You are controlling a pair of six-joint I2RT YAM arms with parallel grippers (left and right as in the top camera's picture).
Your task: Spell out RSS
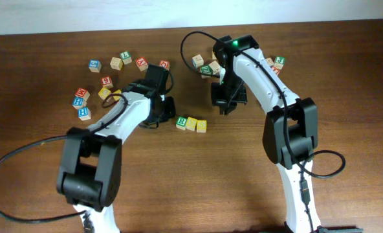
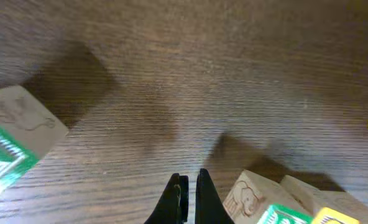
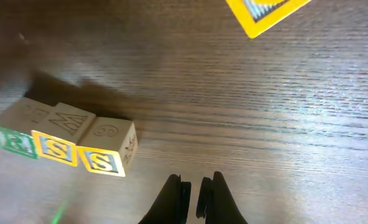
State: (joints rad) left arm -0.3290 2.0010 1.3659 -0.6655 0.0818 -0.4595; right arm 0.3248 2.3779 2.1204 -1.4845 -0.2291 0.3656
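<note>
The wooden surface (image 1: pixel 347 58) is carrying two arms and scattered letter cubes. The left arm (image 1: pixel 117 123) is reaching in from the near-left and the right arm (image 1: pixel 269 84) from the near-right, and both are ending close to the centre.

Loose cubes are sitting in a scatter (image 1: pixel 107 82) toward the far-left, and another cluster (image 1: pixel 207 66) is sitting by the far edge behind the right arm.

The RSS row is lying at about the centre of the surface, between the two arms. The R cube (image 1: pixel 182 122), middle S cube (image 1: pixel 191 123) and end S cube (image 1: pixel 202 125) are touching side to side and reading R, S, S. The spelling is looking finished.

The left end effector (image 2: pixel 190 183) is showing its fingers pressed together and holding nothing, just beside the R cube. The right end effector (image 3: pixel 195 186) is likewise pinched closed and empty, hanging near the end S cube (image 3: pixel 100 160) but apart from it.

Handling, as a judgement:
- The cubes are looking like light, rigid wood, not fragile.
- The smooth printed faces are probably sliding easily on the surface.
- In the row, the shared faces are blocked, so any grasp is needing the two free side faces, those facing the near and far edges, at mid-height.
- Bumping one cube is likely shifting its neighbours.
</note>
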